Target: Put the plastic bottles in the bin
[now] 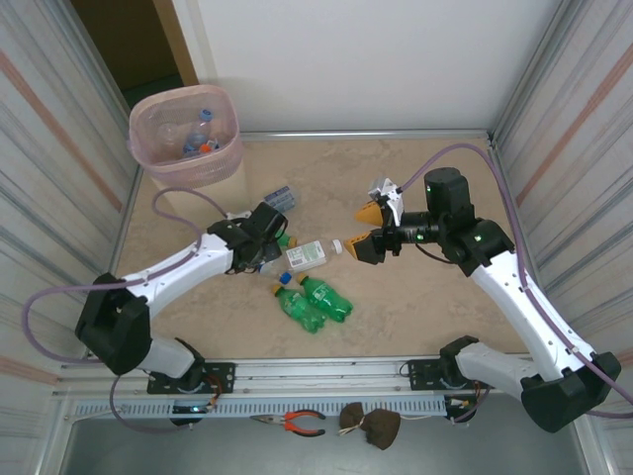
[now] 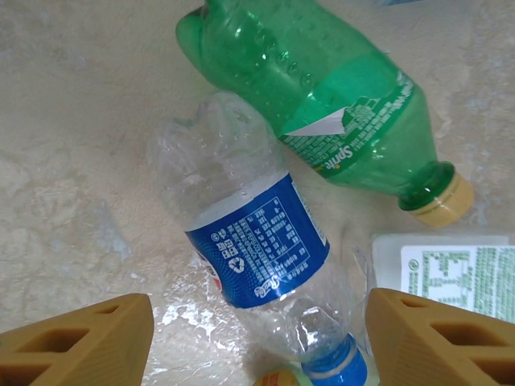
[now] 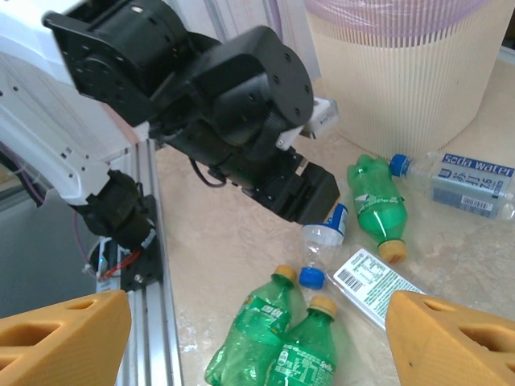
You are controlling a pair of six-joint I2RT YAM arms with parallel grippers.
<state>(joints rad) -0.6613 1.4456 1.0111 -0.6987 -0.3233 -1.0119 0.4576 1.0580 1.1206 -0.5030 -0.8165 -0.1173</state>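
Note:
The beige bin (image 1: 186, 148) with its pink liner stands at the back left, with a few bottles (image 1: 201, 131) inside. My left gripper (image 2: 261, 346) is open low over a clear blue-labelled bottle (image 2: 257, 249), its fingers on either side of the neck and apart from it. A green Sprite bottle (image 2: 322, 96) lies just beyond, and a white-labelled bottle (image 2: 451, 265) lies to the right. Two more green bottles (image 1: 312, 302) lie side by side nearer the front. My right gripper (image 1: 368, 230) hangs open and empty above the table's middle.
A flat soda-water bottle (image 1: 281, 196) lies to the right of the bin, beyond the left gripper. The bin's ribbed wall (image 3: 402, 72) rises behind the left arm's black wrist (image 3: 241, 121). Corrugated walls close in both sides. Pliers (image 1: 297, 423) lie in front of the front rail.

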